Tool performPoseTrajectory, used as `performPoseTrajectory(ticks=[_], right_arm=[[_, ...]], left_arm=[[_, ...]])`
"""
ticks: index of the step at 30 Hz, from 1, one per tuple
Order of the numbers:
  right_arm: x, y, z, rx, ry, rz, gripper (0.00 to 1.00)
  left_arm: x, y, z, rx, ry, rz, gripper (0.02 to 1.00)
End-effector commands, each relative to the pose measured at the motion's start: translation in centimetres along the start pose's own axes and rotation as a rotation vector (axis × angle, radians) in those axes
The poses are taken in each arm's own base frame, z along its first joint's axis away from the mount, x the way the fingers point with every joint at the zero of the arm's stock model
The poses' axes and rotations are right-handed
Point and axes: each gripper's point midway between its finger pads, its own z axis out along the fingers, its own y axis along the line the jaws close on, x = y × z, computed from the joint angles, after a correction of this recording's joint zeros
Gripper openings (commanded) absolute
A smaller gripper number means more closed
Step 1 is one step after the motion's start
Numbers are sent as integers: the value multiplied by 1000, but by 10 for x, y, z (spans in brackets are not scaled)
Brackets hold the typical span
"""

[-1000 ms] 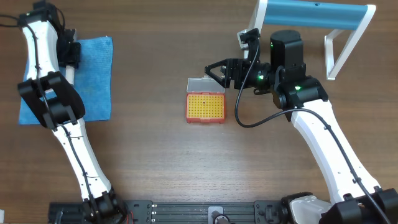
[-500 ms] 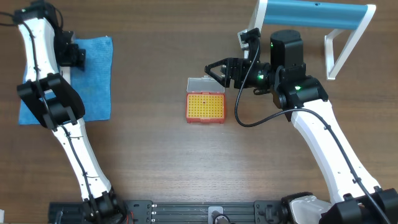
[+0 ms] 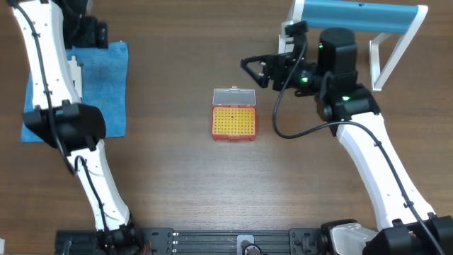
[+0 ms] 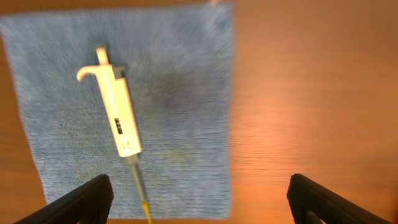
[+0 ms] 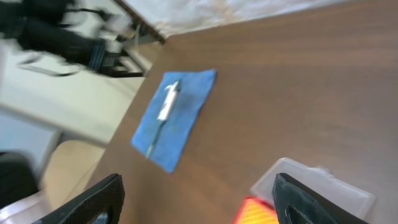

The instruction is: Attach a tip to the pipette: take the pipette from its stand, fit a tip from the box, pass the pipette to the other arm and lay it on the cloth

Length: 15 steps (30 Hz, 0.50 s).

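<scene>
Pipette (image 4: 118, 115) with tip (image 4: 145, 213) lies on cloth (image 4: 180, 93); last step looks done. Left gripper (image 4: 200, 198) is apart above it, right gripper (image 5: 198, 194) apart too. Next: retract both clear.

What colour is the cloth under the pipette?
The cloth is blue, seen best in the left wrist view.
</scene>
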Motion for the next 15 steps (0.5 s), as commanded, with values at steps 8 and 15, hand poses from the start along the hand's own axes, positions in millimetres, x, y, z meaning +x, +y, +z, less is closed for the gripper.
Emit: performPoseTrajectory(ticks=[8,15], right_arm=[[-10,-31,-109,395,-84,-297,781],[37,-18,-174,504,-49,-416,781]], left_arm=[[66,-94,-226,178,-436,-54,908],[218,-154,-232,335,-276,-79,908]])
